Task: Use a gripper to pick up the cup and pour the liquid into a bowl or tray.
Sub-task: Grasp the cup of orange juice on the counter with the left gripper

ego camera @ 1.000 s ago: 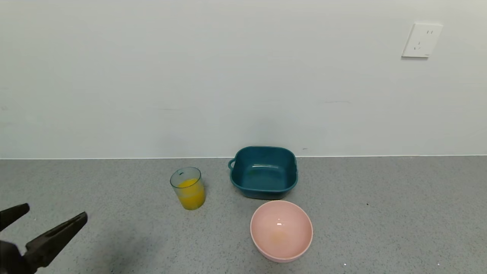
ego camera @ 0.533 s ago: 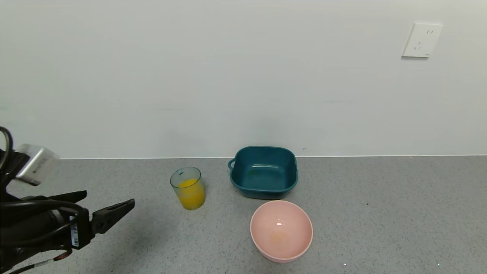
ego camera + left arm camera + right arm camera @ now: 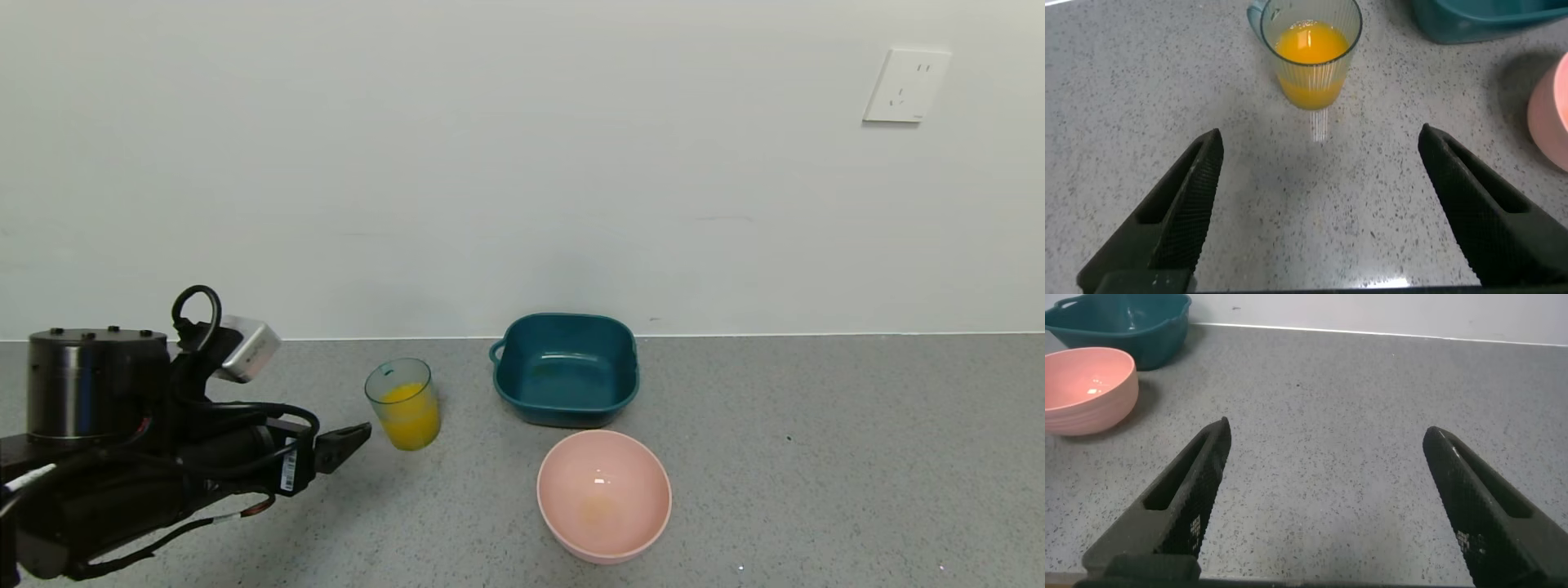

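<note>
The clear blue-grey cup (image 3: 402, 403) stands upright on the grey counter, about half full of orange-yellow liquid (image 3: 411, 423). My left gripper (image 3: 347, 437) is open and empty, well above the counter just left of the cup, its fingertip a short gap from it. In the left wrist view the cup (image 3: 1306, 51) stands ahead, centred between the two open fingers (image 3: 1190, 196), with the gripper (image 3: 1320, 143) short of it. The dark teal tub (image 3: 565, 370) sits right of the cup by the wall, empty. My right gripper (image 3: 1325, 429) is open over bare counter, out of the head view.
A round pale pink bowl (image 3: 604, 495) sits in front of the teal tub; it also shows in the right wrist view (image 3: 1086, 388) with the tub (image 3: 1123, 322). The wall runs close behind the tub. A socket (image 3: 904, 85) is high on the wall.
My left arm has swept in from the lower left toward the cup, its open fingers now close beside it. The cup, tub and bowl have not moved.
</note>
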### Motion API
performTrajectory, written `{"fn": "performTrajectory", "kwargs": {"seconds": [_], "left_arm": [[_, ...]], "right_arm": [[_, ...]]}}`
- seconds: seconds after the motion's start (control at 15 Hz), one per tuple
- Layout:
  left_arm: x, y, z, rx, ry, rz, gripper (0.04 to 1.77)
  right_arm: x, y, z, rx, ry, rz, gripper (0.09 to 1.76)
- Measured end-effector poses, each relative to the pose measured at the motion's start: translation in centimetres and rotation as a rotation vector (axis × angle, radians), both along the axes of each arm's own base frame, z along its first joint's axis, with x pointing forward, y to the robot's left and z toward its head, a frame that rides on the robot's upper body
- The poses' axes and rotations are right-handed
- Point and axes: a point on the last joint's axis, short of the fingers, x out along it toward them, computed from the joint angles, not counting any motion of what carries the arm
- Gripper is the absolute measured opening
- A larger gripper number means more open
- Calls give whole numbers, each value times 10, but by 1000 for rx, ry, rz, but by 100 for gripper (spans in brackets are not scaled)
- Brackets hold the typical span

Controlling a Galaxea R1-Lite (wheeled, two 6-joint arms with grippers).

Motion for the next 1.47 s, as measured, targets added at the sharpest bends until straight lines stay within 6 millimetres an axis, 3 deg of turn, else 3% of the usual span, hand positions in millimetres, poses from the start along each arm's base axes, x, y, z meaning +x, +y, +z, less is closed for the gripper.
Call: {"fn": "performTrajectory", "kwargs": {"seconds": [0.87, 1.2, 1.47], "left_arm": [[73, -20, -65, -14, -96, 45, 172], [87, -24, -94, -6, -24, 48, 172], [98, -28, -104, -12, -40, 47, 172]], "right_arm": [[0, 0, 0, 0, 0, 0, 171], [0, 0, 0, 0, 0, 0, 171], [0, 0, 0, 0, 0, 0, 171]]}}
